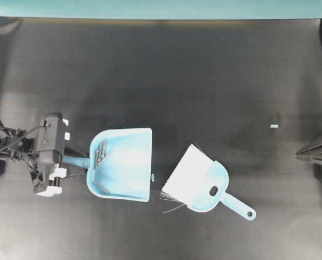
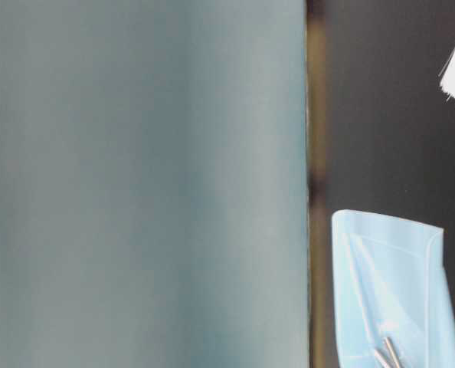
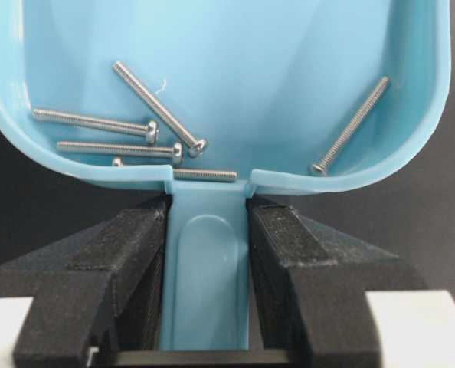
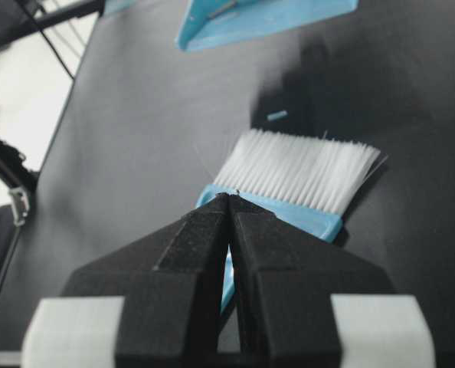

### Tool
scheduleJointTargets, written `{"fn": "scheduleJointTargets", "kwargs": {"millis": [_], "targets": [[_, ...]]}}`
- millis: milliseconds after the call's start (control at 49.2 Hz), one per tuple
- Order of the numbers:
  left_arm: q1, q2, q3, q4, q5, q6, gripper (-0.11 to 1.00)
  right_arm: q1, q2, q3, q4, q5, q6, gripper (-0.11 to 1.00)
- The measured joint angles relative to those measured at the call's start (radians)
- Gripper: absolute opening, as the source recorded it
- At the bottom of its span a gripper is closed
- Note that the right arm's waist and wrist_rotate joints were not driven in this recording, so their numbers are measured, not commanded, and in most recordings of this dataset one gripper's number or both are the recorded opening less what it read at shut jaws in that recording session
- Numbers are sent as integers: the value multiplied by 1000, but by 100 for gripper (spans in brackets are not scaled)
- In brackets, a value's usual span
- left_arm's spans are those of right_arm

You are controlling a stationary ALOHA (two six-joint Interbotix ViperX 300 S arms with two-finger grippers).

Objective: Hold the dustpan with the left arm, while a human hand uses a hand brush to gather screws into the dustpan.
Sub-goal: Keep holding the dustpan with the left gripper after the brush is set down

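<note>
- The left gripper (image 3: 208, 253) clamps the dustpan (image 1: 126, 162) by its slim handle; holding it flat and steady should keep the screws (image 3: 147, 134) pooled at the back wall.
- The hand brush (image 1: 201, 187) lies on the table just right of the pan's lip; no hand is touching it.
- The right gripper (image 4: 229, 211) is closed, empty, and level, pointing at the brush.
</note>
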Motion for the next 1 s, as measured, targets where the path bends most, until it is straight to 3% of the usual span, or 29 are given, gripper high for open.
{"fn": "scheduleJointTargets", "kwargs": {"millis": [997], "targets": [[-17,-6,0,0,-17,-8,30,0,0,0,0,0,-2,0]]}}
